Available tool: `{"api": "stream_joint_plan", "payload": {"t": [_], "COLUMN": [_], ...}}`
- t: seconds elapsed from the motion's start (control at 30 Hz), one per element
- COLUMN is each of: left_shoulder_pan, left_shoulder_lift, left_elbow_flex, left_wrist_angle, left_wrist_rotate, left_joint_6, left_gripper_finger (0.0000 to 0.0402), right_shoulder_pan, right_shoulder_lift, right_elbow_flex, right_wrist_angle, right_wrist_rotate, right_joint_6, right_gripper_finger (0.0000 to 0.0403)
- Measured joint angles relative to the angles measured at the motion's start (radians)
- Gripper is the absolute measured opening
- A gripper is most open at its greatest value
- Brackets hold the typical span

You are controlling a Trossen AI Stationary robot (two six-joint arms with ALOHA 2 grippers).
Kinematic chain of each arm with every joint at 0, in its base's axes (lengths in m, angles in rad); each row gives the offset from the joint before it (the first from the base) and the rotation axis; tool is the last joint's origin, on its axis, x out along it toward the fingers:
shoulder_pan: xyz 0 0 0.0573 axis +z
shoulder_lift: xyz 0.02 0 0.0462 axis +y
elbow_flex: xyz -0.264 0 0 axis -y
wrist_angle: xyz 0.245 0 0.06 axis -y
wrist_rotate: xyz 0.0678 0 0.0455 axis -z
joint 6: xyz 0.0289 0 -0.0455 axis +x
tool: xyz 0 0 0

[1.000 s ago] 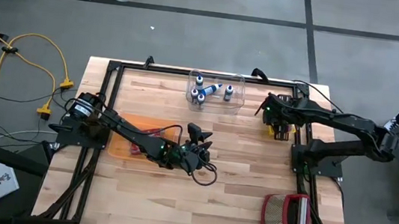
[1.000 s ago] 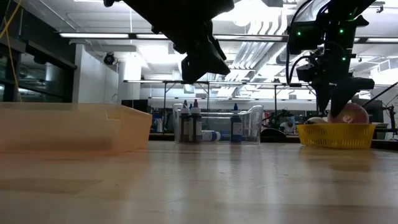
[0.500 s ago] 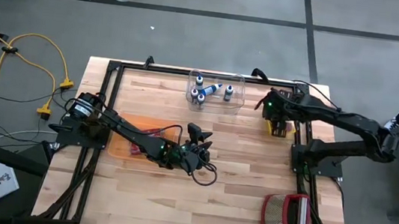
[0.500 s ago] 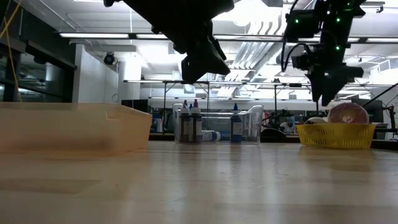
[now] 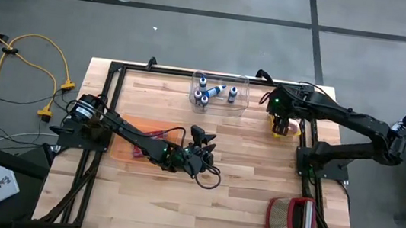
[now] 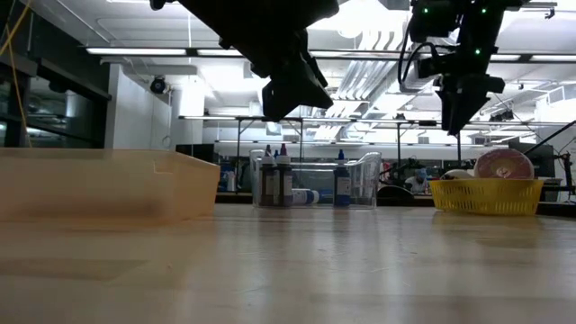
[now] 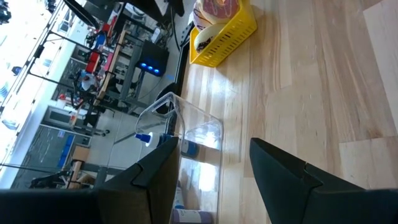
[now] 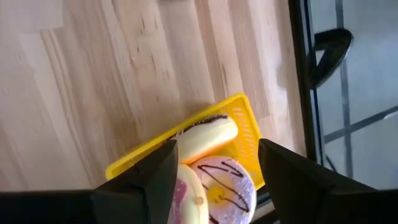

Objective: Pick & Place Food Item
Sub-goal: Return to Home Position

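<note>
Your right gripper point(image 6: 453, 115) has lifted off the yellow bin point(image 6: 486, 195), jaws open and empty, donuts point(image 8: 208, 138) inside, left gripper point(image 5: 202, 135) idling open mid-worktop, so you're basically done.

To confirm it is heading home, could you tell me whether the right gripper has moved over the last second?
Yes. In the low view the right gripper has risen away from the yellow bin, shifting toward the clear container.

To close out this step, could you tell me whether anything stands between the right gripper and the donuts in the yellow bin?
Nothing visible does. The right gripper hangs open above the yellow bin, and its wrist view looks straight onto the uncovered donuts. The left gripper waits open over mid-table.
</note>
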Motion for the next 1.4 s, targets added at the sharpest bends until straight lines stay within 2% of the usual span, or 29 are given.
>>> {"api": "stream_joint_plan", "payload": {"t": [0.37, 0.6, 0.77, 0.97, 1.27, 1.4], "left_shoulder_pan": [0.0, 0.0, 0.0, 0.01, 0.007, -0.004], "left_shoulder_lift": [0.0, -0.047, -0.123, -0.21, -0.344, -0.391], "left_elbow_flex": [0.0, -0.001, 0.0, 0.0, 0.0, -0.001], "left_wrist_angle": [0.0, -0.004, -0.019, -0.215, -0.431, -0.479], "left_wrist_rotate": [-0.019, -0.001, 0.027, 0.187, 0.182, 0.19], "left_joint_6": [-0.003, -0.023, -0.034, -0.167, -0.34, -0.385], "left_gripper_finger": [0.0188, 0.0188, 0.0188, 0.0188, 0.0188, 0.0188], "right_shoulder_pan": [0.0, -0.003, -0.003, -0.003, -0.003, -0.003], "right_shoulder_lift": [0.0, -0.033, -0.119, -0.255, -0.445, -0.531], "right_elbow_flex": [0.0, 0.0, 0.0, 0.0, 0.001, 0.001], "right_wrist_angle": [-0.001, 0.008, 0.029, 0.053, 0.171, 0.218], "right_wrist_rotate": [-0.036, -0.194, -0.214, -0.254, -0.367, -0.37], "right_joint_6": [0.273, 0.367, 0.383, 0.445, 0.546, 0.561], "right_gripper_finger": [0.0211, 0.0211, 0.0211, 0.0211, 0.0211, 0.0211]}}
